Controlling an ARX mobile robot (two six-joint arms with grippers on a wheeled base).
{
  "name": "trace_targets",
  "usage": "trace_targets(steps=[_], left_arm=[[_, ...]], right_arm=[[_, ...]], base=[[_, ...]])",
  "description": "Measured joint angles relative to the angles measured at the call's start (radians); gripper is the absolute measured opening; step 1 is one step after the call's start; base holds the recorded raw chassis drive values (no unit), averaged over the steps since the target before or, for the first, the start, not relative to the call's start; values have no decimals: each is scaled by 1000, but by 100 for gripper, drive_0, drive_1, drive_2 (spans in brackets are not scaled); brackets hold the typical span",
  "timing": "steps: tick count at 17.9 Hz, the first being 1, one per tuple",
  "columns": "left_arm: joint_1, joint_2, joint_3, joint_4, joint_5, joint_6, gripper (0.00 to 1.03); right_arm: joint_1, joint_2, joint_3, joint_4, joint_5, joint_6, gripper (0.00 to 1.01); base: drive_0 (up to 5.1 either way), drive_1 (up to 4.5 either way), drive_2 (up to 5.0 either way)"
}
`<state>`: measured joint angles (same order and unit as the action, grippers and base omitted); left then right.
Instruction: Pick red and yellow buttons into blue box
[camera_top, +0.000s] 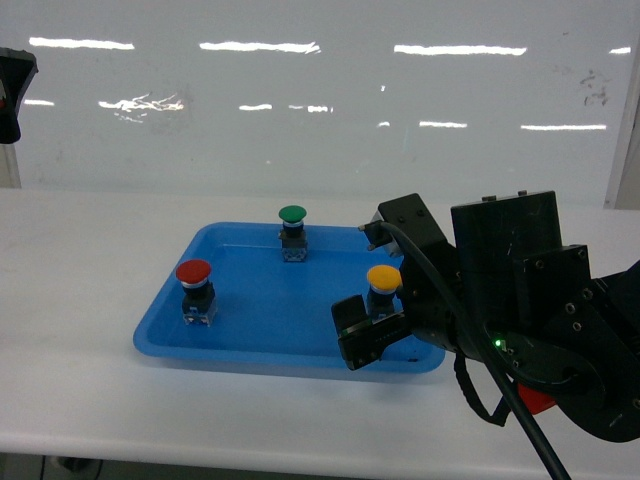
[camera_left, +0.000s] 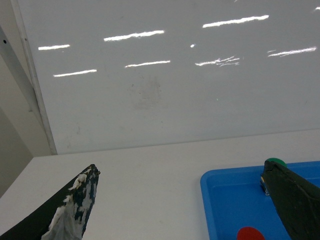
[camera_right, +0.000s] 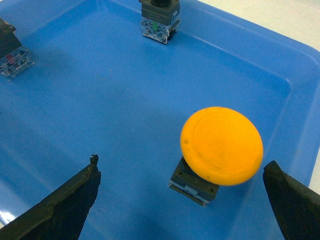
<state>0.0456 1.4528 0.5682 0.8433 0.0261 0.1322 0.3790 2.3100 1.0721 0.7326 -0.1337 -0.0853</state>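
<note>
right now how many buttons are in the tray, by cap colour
red button: 1
yellow button: 1
green button: 1
total: 3, all standing in the blue tray

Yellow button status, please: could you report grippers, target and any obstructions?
Right gripper open, jaws either side of yellow button, not closed. Left gripper open, empty. Red button untouched in blue tray. Nothing blocking.
</note>
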Motion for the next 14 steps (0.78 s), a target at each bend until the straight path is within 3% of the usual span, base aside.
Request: trace_targets(steps=[14], left_arm=[[0, 0, 0, 1, 0, 0, 98]], right_arm=[[-7, 129, 189, -107, 15, -59, 98]], base=[[0, 0, 0]])
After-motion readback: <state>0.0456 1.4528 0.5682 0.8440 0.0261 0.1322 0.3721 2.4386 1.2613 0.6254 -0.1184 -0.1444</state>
